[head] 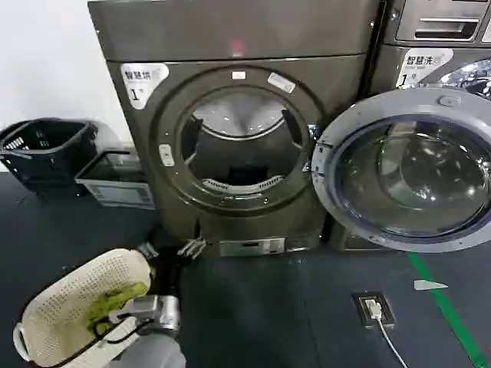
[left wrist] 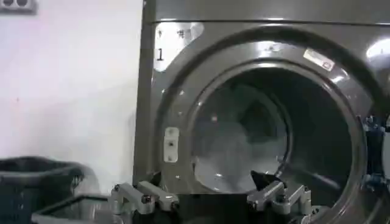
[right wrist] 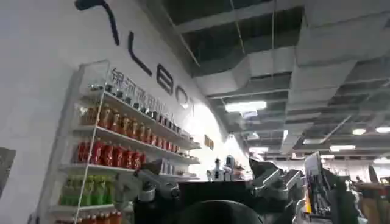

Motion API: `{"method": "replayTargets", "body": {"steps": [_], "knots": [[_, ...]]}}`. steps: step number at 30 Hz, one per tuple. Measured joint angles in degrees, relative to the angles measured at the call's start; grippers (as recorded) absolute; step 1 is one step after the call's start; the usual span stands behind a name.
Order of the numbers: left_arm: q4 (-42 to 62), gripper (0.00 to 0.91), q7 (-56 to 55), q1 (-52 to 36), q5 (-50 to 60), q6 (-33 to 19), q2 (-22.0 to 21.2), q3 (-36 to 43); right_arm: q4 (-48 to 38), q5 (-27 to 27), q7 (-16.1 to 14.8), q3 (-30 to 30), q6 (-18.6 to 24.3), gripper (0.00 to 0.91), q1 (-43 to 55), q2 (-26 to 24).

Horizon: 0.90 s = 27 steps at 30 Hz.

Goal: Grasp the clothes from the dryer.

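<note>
The dryer [head: 230,46] stands straight ahead, its round glass door [head: 331,165] swung open to the right. A dark shape low in the drum [head: 244,175] may be the clothes; I cannot make out its outline. My left gripper [head: 169,248] is held open well above the floor, in front of the dryer and left of the drum mouth. In the left wrist view the left gripper [left wrist: 210,195] faces the drum opening [left wrist: 256,131] with nothing between its fingers. My right gripper [right wrist: 207,182] is open, held away from the dryer and pointing up at the room's ceiling and shelves.
A white mesh basket [head: 57,307] holding a yellow-green cloth [head: 115,300] sits at the lower left beside my left arm. A black basket [head: 46,146] and a grey tray [head: 115,182] stand left of the dryer. A silver machine [head: 437,38] is behind the door. A floor socket [head: 374,309] lies at the right.
</note>
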Motion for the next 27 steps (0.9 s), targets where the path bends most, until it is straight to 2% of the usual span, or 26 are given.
{"method": "replayTargets", "body": {"steps": [12, 27], "knots": [[-1.4, 0.907, -0.1, 0.4, -3.1, 1.7, 1.0, -0.4, 0.4, 1.0, 0.3, 0.3, 1.5, 0.907, -0.1, 0.3], [-1.5, 0.907, 0.1, 0.7, -2.1, 2.1, -0.4, 1.3, 1.2, 1.8, 0.1, 0.0, 1.6, 0.907, 0.1, 0.5]]}}
